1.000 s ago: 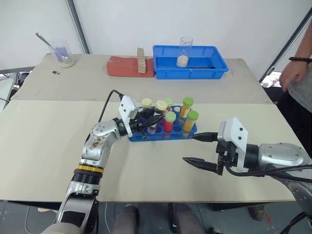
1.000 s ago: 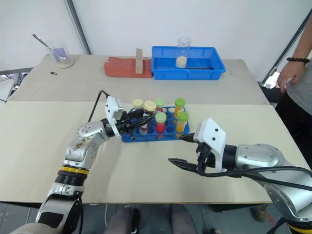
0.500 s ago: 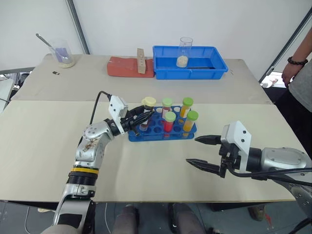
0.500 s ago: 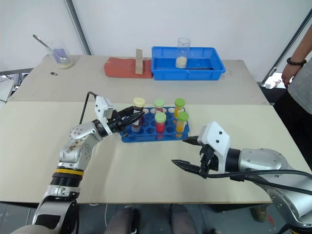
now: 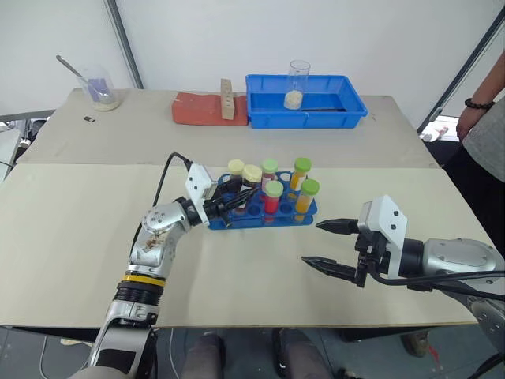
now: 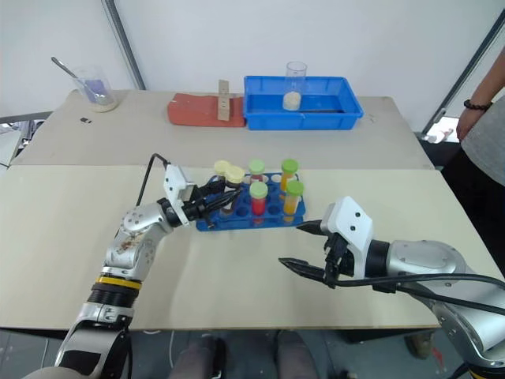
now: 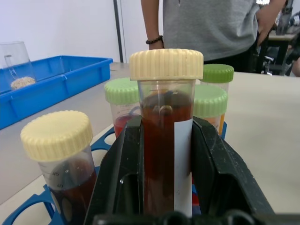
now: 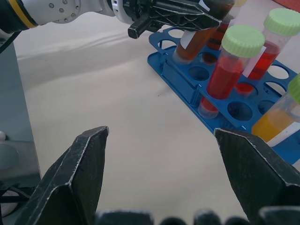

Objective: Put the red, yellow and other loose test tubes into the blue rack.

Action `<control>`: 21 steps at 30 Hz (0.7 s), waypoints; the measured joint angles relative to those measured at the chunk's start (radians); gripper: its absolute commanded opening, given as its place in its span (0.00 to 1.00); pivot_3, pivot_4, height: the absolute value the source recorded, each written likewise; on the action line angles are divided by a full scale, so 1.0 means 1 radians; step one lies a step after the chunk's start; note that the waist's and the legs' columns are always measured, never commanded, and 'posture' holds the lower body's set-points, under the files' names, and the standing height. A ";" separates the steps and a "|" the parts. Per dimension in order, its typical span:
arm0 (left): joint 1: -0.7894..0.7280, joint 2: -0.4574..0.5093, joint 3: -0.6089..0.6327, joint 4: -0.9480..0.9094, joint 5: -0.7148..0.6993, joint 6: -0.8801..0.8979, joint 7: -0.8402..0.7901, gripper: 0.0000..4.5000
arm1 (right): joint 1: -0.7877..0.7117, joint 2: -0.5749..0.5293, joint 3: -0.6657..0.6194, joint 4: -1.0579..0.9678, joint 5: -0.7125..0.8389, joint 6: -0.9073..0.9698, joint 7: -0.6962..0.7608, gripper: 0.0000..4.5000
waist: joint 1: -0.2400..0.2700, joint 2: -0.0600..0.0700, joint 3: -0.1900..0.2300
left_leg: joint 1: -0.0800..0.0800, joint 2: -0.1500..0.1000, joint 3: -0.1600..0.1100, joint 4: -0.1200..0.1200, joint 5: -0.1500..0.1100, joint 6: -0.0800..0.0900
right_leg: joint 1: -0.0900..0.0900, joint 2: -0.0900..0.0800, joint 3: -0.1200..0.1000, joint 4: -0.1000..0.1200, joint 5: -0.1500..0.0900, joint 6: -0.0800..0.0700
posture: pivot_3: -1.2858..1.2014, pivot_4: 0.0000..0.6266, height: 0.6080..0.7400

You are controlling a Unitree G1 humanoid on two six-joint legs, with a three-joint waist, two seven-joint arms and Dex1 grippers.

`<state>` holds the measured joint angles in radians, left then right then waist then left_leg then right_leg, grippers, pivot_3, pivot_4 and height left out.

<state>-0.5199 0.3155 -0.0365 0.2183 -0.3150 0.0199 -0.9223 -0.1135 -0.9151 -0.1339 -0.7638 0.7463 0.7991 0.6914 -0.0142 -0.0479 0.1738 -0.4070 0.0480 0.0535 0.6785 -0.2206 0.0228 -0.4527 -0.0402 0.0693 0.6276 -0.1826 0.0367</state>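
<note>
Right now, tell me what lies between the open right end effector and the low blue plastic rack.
Only bare beige tabletop: both eye views show nothing on the stretch from the right end effector to the blue rack.

Clear glossy plastic tubes (image 7: 164, 140) with ribbed matt caps and a white paper label stand in the smooth blue plastic rack (image 5: 264, 213) on the matt beige table (image 5: 79, 229), near matt black gripper fingers (image 8: 84, 159).
</note>
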 measured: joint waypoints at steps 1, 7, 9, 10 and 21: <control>0.001 -0.002 0.000 0.001 0.001 -0.001 0.003 0.19 | 0.000 0.000 0.000 0.000 0.000 0.000 -0.003 0.90 | 0.000 0.000 0.000 | 0.000 0.000 0.000 0.000 0.000 0.000 | 0.000 0.000 0.000 0.000 0.000 0.000 | 0.52 0.24 1.00; 0.021 -0.017 0.002 0.001 0.002 -0.024 0.033 0.19 | -0.003 0.007 0.000 0.000 -0.002 0.000 -0.026 0.90 | 0.001 0.000 0.000 | 0.000 0.000 0.000 0.000 0.000 0.000 | 0.000 0.000 0.000 0.000 0.000 0.000 | 0.52 0.24 1.00; 0.032 -0.026 0.008 0.000 -0.001 -0.027 0.047 0.19 | -0.013 0.022 0.000 0.000 -0.008 -0.001 -0.039 0.90 | 0.001 0.000 0.000 | 0.000 0.000 0.000 0.000 0.000 0.000 | 0.000 0.000 0.000 0.000 0.000 0.000 | 0.52 0.24 1.00; 0.039 -0.030 0.012 -0.003 -0.004 -0.027 0.053 0.19 | -0.020 0.028 0.000 0.001 -0.009 -0.002 -0.045 0.90 | 0.001 0.000 0.000 | 0.000 0.000 0.000 0.000 0.000 0.000 | 0.000 0.000 0.000 0.000 0.000 0.000 | 0.52 0.24 1.00; 0.110 -0.017 0.022 -0.045 -0.019 0.045 0.084 0.99 | -0.033 0.060 -0.014 0.028 -0.018 -0.032 -0.053 0.90 | 0.000 0.000 0.000 | -0.001 0.000 0.000 0.000 0.000 0.000 | -0.001 0.000 0.000 -0.001 0.000 0.000 | 0.52 0.24 1.00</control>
<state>-0.4101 0.2983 -0.0141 0.1735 -0.3343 0.0650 -0.8380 -0.1461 -0.8547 -0.1475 -0.7356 0.7280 0.7675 0.6386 -0.0144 -0.0479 0.1738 -0.4081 0.0481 0.0535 0.6784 -0.2206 0.0228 -0.4532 -0.0404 0.0692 0.6269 -0.1826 0.0368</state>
